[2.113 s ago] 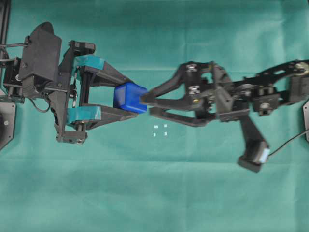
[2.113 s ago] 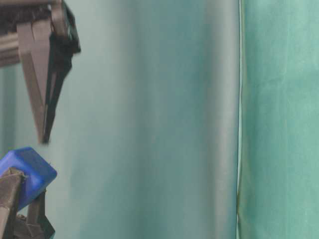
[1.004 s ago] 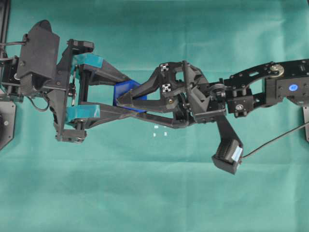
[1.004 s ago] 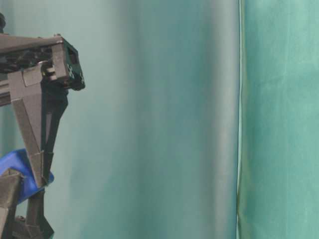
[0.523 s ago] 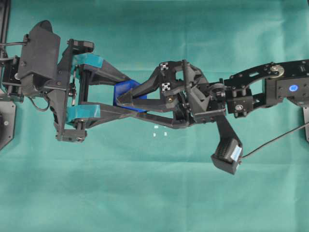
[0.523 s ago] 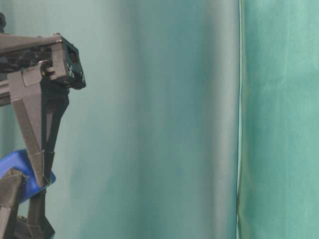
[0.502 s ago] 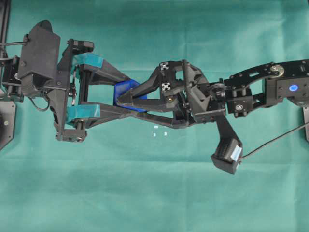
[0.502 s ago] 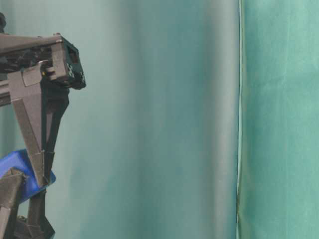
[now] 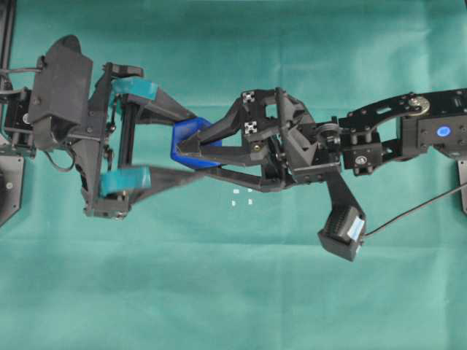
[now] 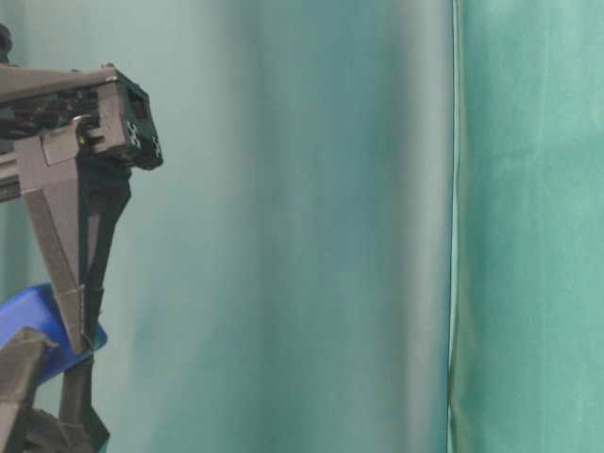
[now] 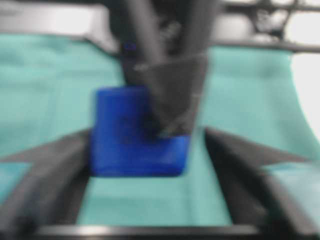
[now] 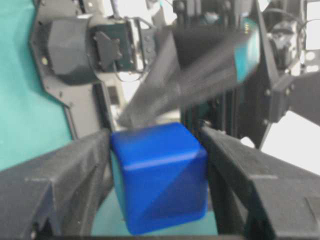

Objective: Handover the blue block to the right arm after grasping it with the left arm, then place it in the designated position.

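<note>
The blue block (image 9: pixel 187 141) hangs above the green cloth between both arms. My right gripper (image 9: pixel 184 149), all black, is shut on it; in the right wrist view the blue block (image 12: pixel 157 180) sits pressed between both fingers. My left gripper (image 9: pixel 198 146), with turquoise tape, stands open around the block. In the left wrist view one finger still adjoins the block (image 11: pixel 125 145) and green cloth shows in the gap to the other finger (image 11: pixel 240 165). The designated position (image 9: pixel 242 195), tiny white marks, lies just below the grippers. At table level the block (image 10: pixel 33 316) shows at the lower left.
Green cloth (image 9: pixel 233 292) covers the table. A black frame (image 9: pixel 7 36) runs along the left edge. The right wrist camera (image 9: pixel 341 232) and its cable (image 9: pixel 416 211) hang below the right arm. A vertical seam (image 10: pixel 453 226) shows in the backdrop.
The left gripper's fingers have spread apart, its lower finger swinging away from the block. The right gripper has stayed shut on the block in the same place.
</note>
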### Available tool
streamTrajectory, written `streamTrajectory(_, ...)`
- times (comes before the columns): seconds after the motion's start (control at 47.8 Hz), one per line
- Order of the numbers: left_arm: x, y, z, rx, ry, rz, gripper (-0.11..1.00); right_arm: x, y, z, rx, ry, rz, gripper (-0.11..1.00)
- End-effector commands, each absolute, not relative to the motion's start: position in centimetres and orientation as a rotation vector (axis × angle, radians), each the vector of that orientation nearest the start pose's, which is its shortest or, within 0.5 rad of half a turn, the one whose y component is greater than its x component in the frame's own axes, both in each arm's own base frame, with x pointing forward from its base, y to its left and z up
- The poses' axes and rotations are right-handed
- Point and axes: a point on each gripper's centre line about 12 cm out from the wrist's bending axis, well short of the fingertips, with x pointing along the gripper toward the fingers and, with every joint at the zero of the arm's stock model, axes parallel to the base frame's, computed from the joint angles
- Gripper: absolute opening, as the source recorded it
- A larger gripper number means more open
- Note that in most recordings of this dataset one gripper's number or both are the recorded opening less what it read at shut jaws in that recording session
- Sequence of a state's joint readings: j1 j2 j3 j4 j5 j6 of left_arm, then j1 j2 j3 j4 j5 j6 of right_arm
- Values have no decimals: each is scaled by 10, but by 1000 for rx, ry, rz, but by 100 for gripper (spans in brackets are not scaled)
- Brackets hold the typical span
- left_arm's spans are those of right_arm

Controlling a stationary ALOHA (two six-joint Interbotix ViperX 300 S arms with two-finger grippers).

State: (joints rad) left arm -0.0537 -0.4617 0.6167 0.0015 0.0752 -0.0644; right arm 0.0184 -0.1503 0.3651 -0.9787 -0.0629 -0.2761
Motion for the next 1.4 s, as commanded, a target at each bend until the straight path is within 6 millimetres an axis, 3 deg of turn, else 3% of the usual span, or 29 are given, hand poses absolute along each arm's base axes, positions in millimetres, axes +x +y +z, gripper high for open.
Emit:
streamTrajectory(0.0, 330, -20, 359, -49, 204, -54, 92, 422, 13, 363, -1241, 79, 148, 61)
streamTrajectory(0.084, 330, -20, 359, -49, 209, -54, 100, 422, 13, 363, -1241, 80, 148, 61)
streamTrajectory(0.46, 322, -19, 361, -53, 215, -53, 100, 418, 13, 362, -1239, 81, 150, 61)
streamTrajectory(0.837, 307, -18, 362, -53, 210, -53, 100, 393, 14, 358, -1202, 89, 155, 58)
streamTrajectory(1.381, 306, -18, 358, -52, 244, -52, 100, 362, 19, 358, -1175, 77, 161, 57)
